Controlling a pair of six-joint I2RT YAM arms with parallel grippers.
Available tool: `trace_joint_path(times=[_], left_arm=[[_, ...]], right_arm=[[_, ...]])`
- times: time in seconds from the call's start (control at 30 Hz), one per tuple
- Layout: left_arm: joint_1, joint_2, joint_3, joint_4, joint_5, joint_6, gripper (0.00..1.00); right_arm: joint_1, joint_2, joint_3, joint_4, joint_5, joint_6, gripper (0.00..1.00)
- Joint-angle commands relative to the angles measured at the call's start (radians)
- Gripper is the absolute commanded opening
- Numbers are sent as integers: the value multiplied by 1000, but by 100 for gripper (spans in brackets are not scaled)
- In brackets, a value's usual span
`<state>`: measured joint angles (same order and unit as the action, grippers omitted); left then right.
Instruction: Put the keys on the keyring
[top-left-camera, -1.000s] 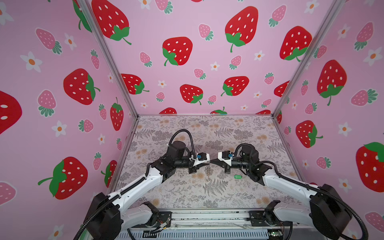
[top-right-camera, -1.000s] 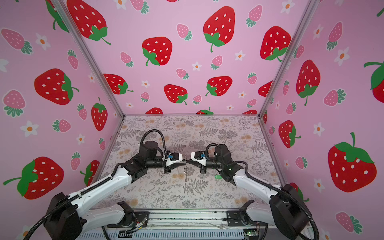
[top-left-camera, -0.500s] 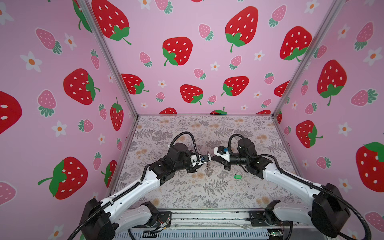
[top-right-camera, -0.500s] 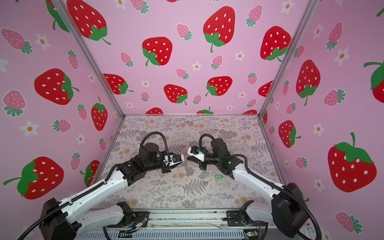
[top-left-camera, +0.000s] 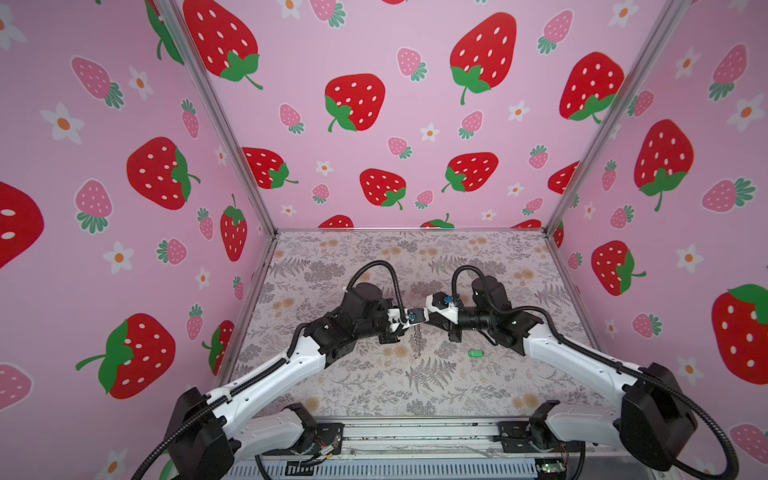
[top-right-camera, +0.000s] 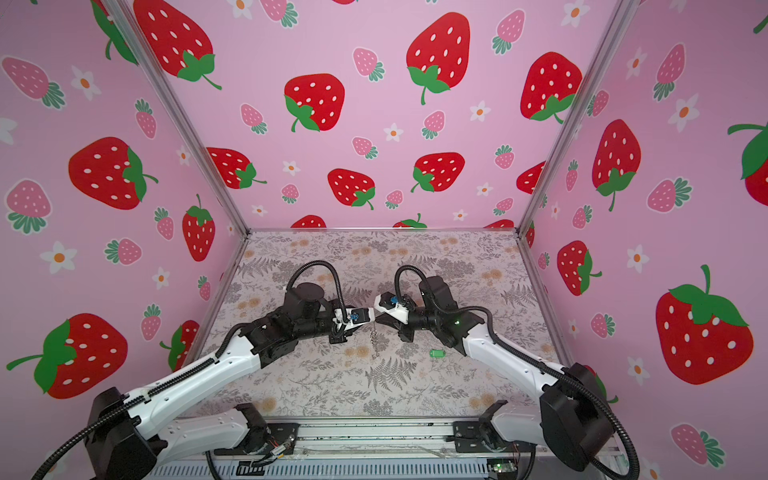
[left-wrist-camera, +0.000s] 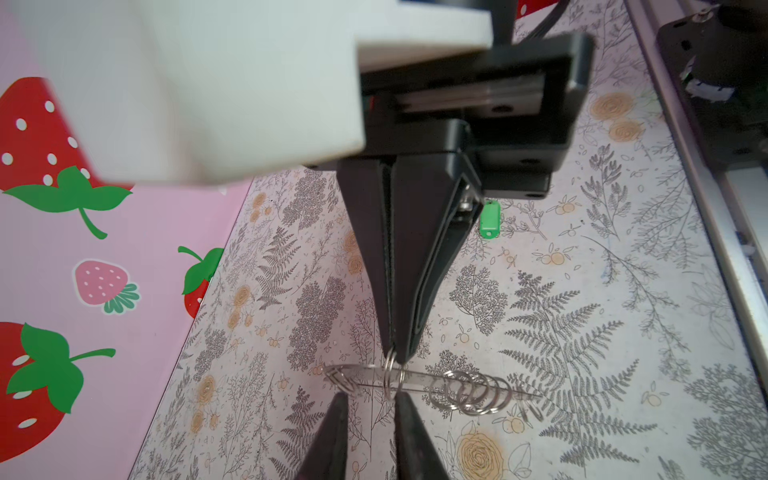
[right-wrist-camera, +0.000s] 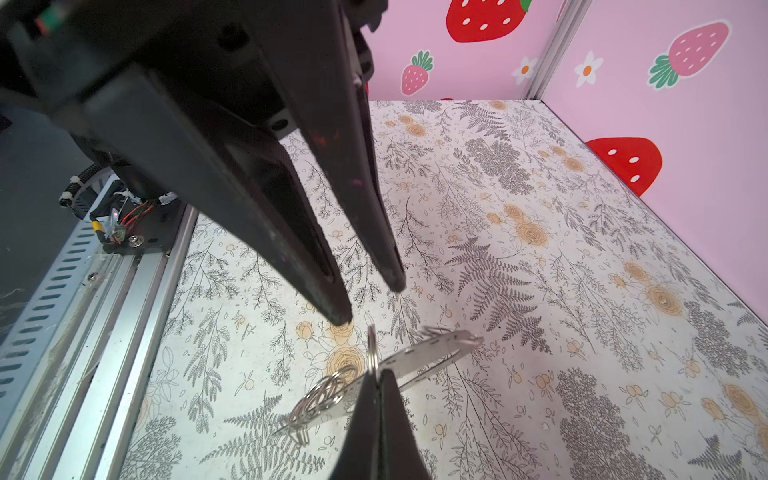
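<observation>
The right tool (right-wrist-camera: 377, 376) is pinched tight on one ring of the keyring (right-wrist-camera: 428, 353), which hangs from its tips. The left tool (right-wrist-camera: 370, 303), narrowly parted and empty, points at that ring. The green key tag (left-wrist-camera: 489, 220) lies on the surface (top-left-camera: 374, 386) to the right, apart from the keyring.

- My L gripper (top-left-camera: 411, 323) & R gripper (top-left-camera: 423, 319) meet tip to tip over mid-table, raised off the surface.
- The keyring (top-left-camera: 417, 338) hangs down just under that meeting pt; thin, metallic.
- My R gripper has it; L gripper's tips are parted & empty.
- The green key tag (top-left-camera: 476, 353) lies flat on the floral table (top-left-camera: 374, 386), R of the keyring, apart from it, near my R arm (top-left-camera: 561, 353).
- Pink strawberry walls (top-left-camera: 374, 50) on 3 sides.
</observation>
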<state>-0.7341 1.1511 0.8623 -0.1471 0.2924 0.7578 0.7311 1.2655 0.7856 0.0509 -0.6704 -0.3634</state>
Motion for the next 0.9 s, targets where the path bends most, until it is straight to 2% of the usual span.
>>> trace_joint_path(times=[0.0, 0.43, 0.7, 0.77, 0.87], left_arm=[[-8, 16, 55, 3, 38, -5, 23], [-15, 71, 78, -24, 8, -23, 23], [-14, 75, 84, -25, 22, -24, 10], [-16, 75, 85, -22, 31, -33, 1], [-11, 75, 81, -19, 44, -44, 0]], right_arm=[[5, 3, 27, 5, -23, -17, 0], [5, -22, 4, 46, -29, -18, 0], [5, -29, -6, 57, -24, -26, 0], [5, -34, -8, 57, -16, -32, 0], [3, -56, -19, 48, 16, -65, 10]])
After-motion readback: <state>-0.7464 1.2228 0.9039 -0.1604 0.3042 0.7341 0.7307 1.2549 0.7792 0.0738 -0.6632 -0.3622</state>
